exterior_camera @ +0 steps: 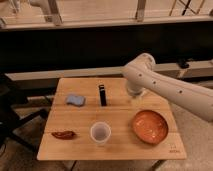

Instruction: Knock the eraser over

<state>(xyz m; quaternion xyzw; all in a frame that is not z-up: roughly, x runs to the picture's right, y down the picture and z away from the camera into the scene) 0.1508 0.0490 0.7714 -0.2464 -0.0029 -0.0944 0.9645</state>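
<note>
The eraser (102,95) is a slim black block standing upright near the back middle of the wooden table (80,150). My white arm reaches in from the right, bends at its elbow and points down. My gripper (134,98) hangs well above the table, to the right of the eraser and apart from it by about a hand's width.
A flat light-blue sponge pad (75,100) lies left of the eraser. A white cup (100,133) stands at the front middle. An orange bowl (149,126) sits front right, in front of the gripper. A red pepper (64,134) lies front left. A dark chair stands left of the table.
</note>
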